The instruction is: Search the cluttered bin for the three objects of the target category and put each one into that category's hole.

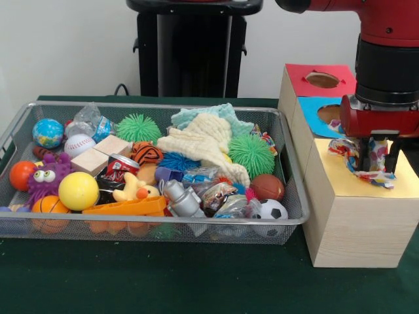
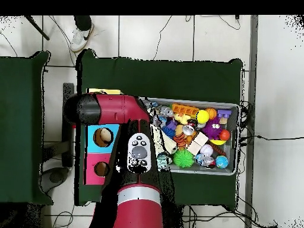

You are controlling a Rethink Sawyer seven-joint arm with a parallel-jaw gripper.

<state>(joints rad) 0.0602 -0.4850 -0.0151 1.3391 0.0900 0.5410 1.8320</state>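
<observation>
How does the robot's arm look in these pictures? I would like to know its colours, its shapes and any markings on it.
The arm is made of thick, rounded red segments joined by black cylindrical sections. Just above the gripper sits a black band, then a red wrist block. From overhead, the arm shows a black rounded end cap and a grey oval panel with small dark buttons. No loose cables show on it.
</observation>
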